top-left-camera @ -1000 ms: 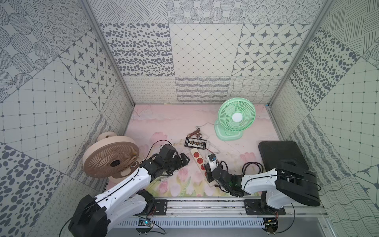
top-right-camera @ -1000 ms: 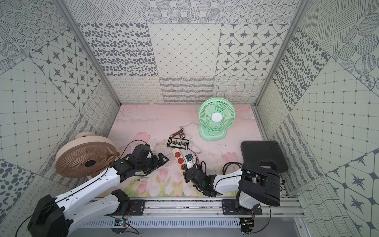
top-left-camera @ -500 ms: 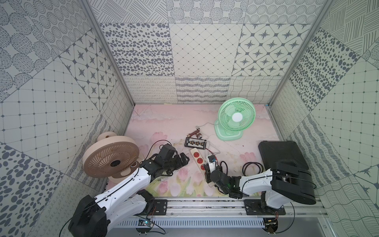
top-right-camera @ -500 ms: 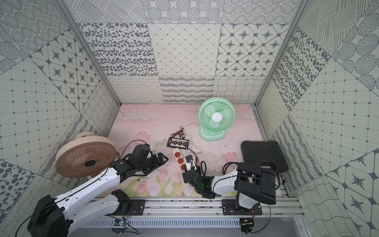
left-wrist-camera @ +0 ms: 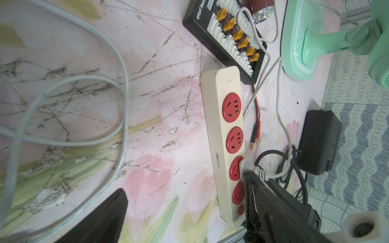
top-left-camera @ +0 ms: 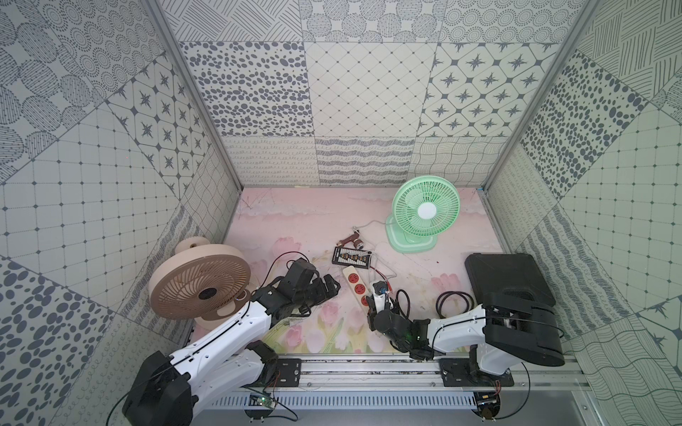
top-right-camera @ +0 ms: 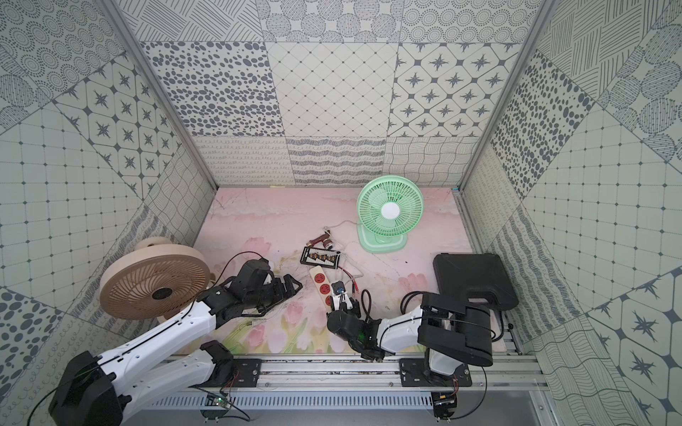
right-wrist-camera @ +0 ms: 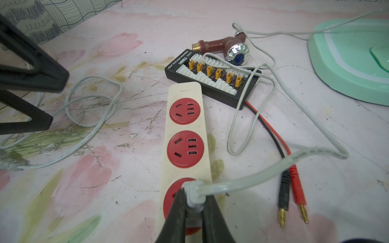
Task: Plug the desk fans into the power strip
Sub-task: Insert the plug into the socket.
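Left arm (top-left-camera: 221, 332) and right arm (top-left-camera: 455, 326) show white shells, black joints, thin black cables.

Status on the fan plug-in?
Right tool shut on grey plug; left tool open, clear of power strip. Plug at its third socket from black board, seating unclear. Red and black leads alongside, not blocking.

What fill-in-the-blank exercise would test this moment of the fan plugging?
1. The right claw is shut on a grey ____.
2. It holds that at the ____ red socket counted from the power strip's end beside the black board.
3. The left claw stands ____, holding nothing.
4. The fan beyond that board is ____.
Missing words: plug; third; open; green.
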